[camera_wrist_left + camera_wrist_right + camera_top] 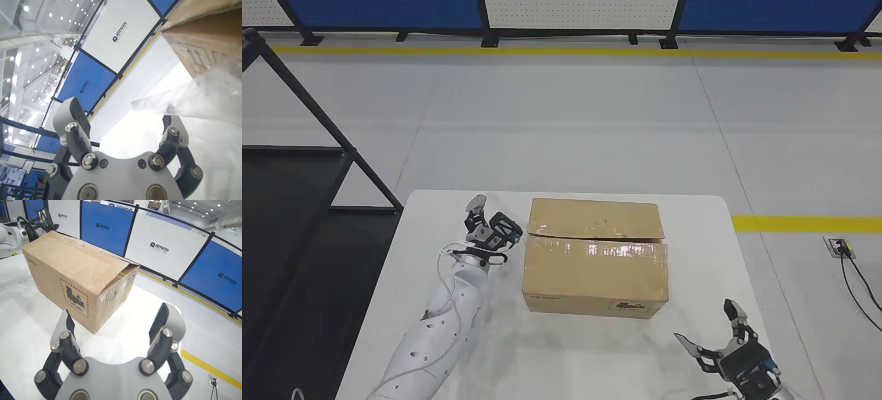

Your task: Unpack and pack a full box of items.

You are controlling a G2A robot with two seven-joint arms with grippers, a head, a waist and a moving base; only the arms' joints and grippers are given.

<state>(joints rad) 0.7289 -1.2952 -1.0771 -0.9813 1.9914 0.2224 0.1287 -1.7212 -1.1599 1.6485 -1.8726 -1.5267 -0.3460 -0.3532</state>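
We see cardboard box (594, 257) mid-table, flaps down, taped. Our left gripper (492, 222) wide open, empty, just beside box's left end. Our right gripper (709, 328) wide open, empty, near table (542, 350) front-right edge, apart from box. Along table's left side, black frame (302, 170).

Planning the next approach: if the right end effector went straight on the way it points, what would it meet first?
Probably the cardboard box, around its nearest corner, which sits ahead of the open right end effector. Depth is unclear; the table could come first.
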